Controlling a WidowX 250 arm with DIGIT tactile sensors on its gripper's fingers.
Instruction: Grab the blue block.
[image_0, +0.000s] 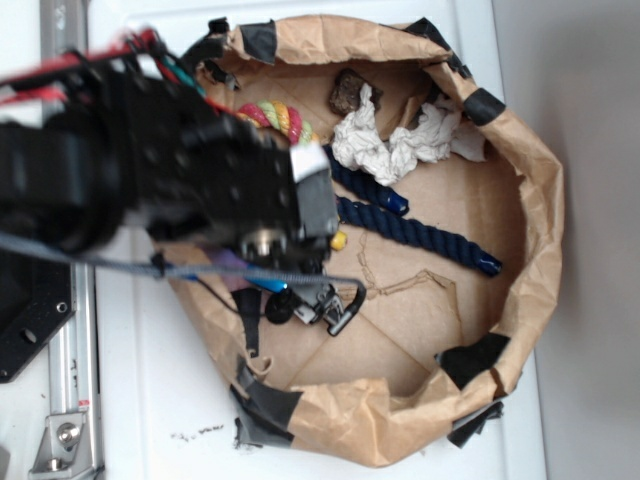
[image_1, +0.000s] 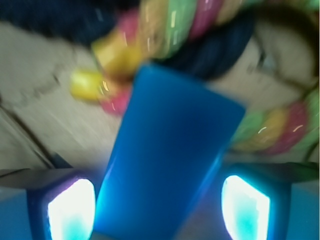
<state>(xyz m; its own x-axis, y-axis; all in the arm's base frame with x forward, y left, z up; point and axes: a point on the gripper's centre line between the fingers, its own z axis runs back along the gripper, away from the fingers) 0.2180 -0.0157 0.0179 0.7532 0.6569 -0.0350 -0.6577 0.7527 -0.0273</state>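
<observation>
From overhead, the exterior camera is looking straight down on my arm and the paper bag (image_0: 520, 180). My wrist camera is peering past my fingers (image_1: 72, 207), very close and blurred. Both are catching the multicolored rope (image_0: 280, 120).

Lab-type setup: robot arm (image_0: 150, 170) on rail (image_0: 65, 400), white benchtop (image_0: 140, 400).

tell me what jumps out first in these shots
In the wrist view a bright blue block fills the centre, standing between the two fingers of the end effector. Behind it curls a multicoloured rope; in the exterior view, crumpled white paper sits in a brown paper-lined bin.
</observation>
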